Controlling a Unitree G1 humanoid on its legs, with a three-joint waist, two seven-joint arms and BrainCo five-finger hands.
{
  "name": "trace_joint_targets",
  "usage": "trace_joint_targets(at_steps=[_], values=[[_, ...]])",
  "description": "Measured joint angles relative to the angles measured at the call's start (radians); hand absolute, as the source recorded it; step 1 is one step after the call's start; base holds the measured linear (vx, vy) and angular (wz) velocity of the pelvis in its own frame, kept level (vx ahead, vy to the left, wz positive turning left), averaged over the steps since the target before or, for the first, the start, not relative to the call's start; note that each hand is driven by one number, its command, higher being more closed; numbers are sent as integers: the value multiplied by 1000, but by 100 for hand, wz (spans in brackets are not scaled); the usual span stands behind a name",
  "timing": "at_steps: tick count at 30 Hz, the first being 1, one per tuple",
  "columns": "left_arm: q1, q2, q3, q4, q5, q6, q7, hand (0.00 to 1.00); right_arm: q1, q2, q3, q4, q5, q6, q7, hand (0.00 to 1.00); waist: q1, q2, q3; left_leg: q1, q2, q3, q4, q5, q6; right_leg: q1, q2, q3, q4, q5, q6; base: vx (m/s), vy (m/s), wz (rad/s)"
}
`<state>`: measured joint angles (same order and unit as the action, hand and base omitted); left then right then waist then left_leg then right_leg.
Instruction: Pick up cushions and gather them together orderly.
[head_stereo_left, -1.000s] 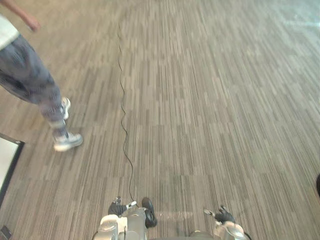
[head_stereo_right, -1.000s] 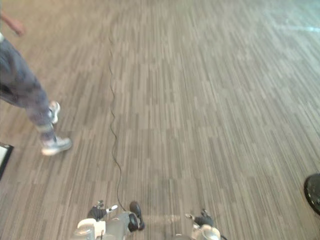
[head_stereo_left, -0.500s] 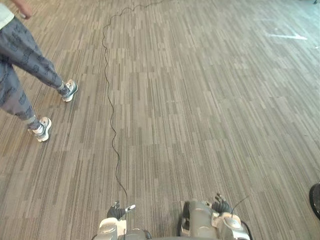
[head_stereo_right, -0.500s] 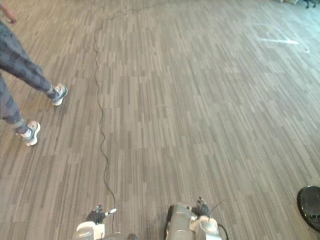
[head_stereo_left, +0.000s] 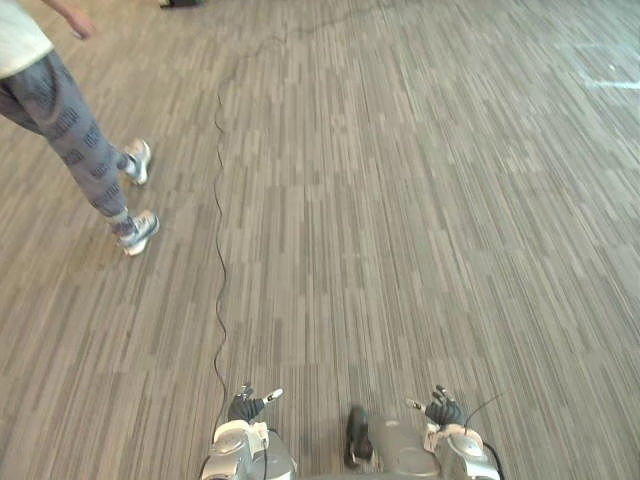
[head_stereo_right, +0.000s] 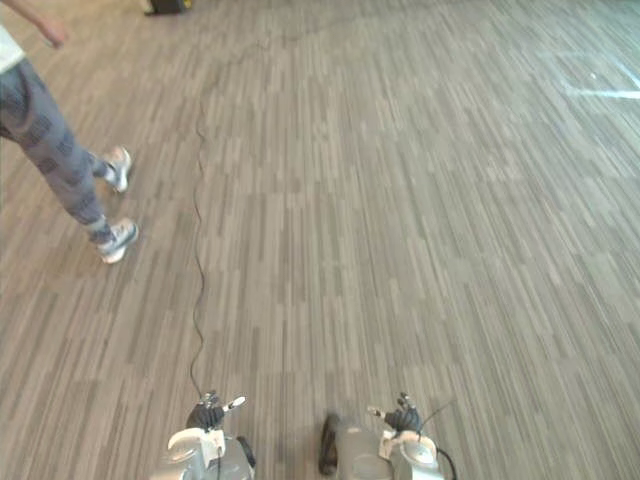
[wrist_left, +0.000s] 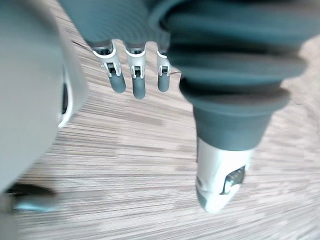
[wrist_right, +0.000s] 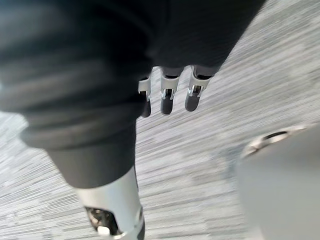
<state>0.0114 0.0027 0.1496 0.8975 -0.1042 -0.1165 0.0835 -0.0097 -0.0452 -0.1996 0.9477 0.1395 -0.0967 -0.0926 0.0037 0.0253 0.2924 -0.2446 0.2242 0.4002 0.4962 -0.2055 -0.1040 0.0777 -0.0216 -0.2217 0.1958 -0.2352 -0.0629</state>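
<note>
Left robot hand and right robot hand hang released; person, seemingly mid-stride, far left.

left hand hanging low, fingers straight, right hand likewise

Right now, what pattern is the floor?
Narrow grey-brown stripes on the floor; clearest in the left eye view.

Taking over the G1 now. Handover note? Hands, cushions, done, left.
Left hand: open, fingers relaxed, empty.
Right hand: open, empty.
Cushions: none in either hand; grey striped carpet floor lies ahead.
Person in patterned grey trousers mid-stride at front left; keep clear.
Done: nothing gathered, judging by these views.
Left: find the cushions, pick them up, set them together in order.
</note>
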Motion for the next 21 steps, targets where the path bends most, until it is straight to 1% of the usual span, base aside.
trace_joint_targets(at_steps=[1,2,3,4,5,6,7,8,9,10,11,12,13,14,15,16,17,18,19,20,21], values=[[1,0,1,0,-3,-2,0,0,-4,0,-3,9,0,-2,0,0,2,0,0,-2,-13,-11,-71,16,-2,15,-1,8,-14,0,3,483,85,-69],[1,1,0,-1,-12,-6,0,0,-18,1,-6,27,1,-4,-5,0,18,10,-5,-28,-43,-66,-276,102,-41,72,8,46,-77,-2,18,737,213,-93],[1,1,-3,0,-15,-6,1,0,-20,-5,-6,32,0,-5,-8,0,38,18,-16,-63,-46,-119,-315,181,-41,104,16,96,-117,-14,48,613,195,-96],[1,2,-3,2,-15,-6,1,0,-20,-5,-6,34,0,-6,-8,0,41,16,-17,-65,-47,-126,-311,201,-35,108,14,105,-121,-18,54,757,303,-100],[-1,18,-8,16,-14,-6,1,0,-22,11,-5,57,-2,-10,-7,0,51,-15,-39,-50,-88,-160,-295,276,29,129,-28,156,-125,-34,81,395,163,-55],[-4,27,-10,18,-14,-5,0,0,-21,19,-4,60,-3,-9,-6,0,48,-32,-43,-50,-99,-150,-287,250,37,123,-45,168,-115,-33,82,812,338,-78],[-3,48,-8,21,-14,-4,0,0,-5,33,-4,68,-8,-9,-4,0,40,-70,-60,-38,-104,-117,-216,196,74,61,-78,227,33,-20,103,690,272,-50],[-2,59,-9,36,-14,-2,1,0,7,35,-4,79,-12,-9,-4,0,39,-85,-68,-7,-114,-96,-197,164,88,39,-93,240,127,-8,124,823,316,-55],[-1,63,-10,42,-14,-2,1,0,11,35,-4,84,-12,-9,-5,0,38,-92,-71,13,-117,-86,-195,152,89,21,-100,241,181,0,136,663,225,-63],[10,67,-11,61,-14,0,1,0,17,34,1,92,-12,-9,-5,0,30,-91,-73,113,-121,-60,-214,81,87,-57,-120,230,430,88,237,626,215,-79],[20,72,-18,77,-13,5,3,0,20,31,8,86,-13,-13,-3,0,15,-81,-66,221,-133,-42,-266,32,71,-157,-162,200,679,140,243,600,205,-73],[20,75,-23,81,-12,8,3,0,21,30,12,85,-16,-14,-3,0,6,-85,-67,242,-139,-38,-275,28,72,-177,-174,186,723,123,223,675,181,-53],[18,80,-55,95,-5,16,3,0,20,16,26,65,-21,-12,5,0,-16,-75,-62,364,-142,-13,-341,18,76,-278,-208,74,836,29,128,556,110,-40],[15,78,-66,96,-4,16,2,0,17,8,27,50,-21,-14,8,0,-19,-58,-53,415,-124,16,-364,18,76,-322,-198,18,810,-20,90,669,99,-57],[11,79,-75,95,-4,16,2,0,10,1,27,46,-21,-19,9,0,-20,-44,-47,451,-105,46,-369,18,76,-368,-182,-46,744,-55,67,443,40,-44],[10,79,-79,95,-4,16,2,0,6,-2,27,44,-21,-21,10,0,-21,-38,-45,462,-98,55,-369,18,76,-385,-176,-75,710,-61,62,662,-13,-43],[3,81,-94,96,-3,16,1,0,-1,-15,27,24,-21,-22,11,0,-31,-26,-41,510,-80,84,-373,18,75,-452,-155,-184,478,-33,39,443,-36,-26],[1,80,-94,96,-2,16,1,0,-1,-16,27,22,-21,-22,11,0,-32,-25,-41,515,-79,87,-375,18,75,-462,-151,-193,437,-19,33,594,-84,-18],[-1,78,-98,96,5,16,1,0,-6,-20,27,15,-20,-21,11,0,-43,-27,-39,547,-81,95,-384,18,74,-480,-138,-226,260,64,22,690,-127,7],[14,77,-98,96,24,17,0,0,3,-29,38,25,-21,-16,11,0,-64,-54,-47,620,-128,115,-403,15,-6,-463,-132,-259,-42,258,-2,831,-149,0],[15,63,-99,109,29,17,0,0,4,-43,36,29,-18,-15,13,0,-71,-41,-48,664,-127,114,-411,14,-36,-461,-127,-246,-12,401,-87,719,-127,-25]])
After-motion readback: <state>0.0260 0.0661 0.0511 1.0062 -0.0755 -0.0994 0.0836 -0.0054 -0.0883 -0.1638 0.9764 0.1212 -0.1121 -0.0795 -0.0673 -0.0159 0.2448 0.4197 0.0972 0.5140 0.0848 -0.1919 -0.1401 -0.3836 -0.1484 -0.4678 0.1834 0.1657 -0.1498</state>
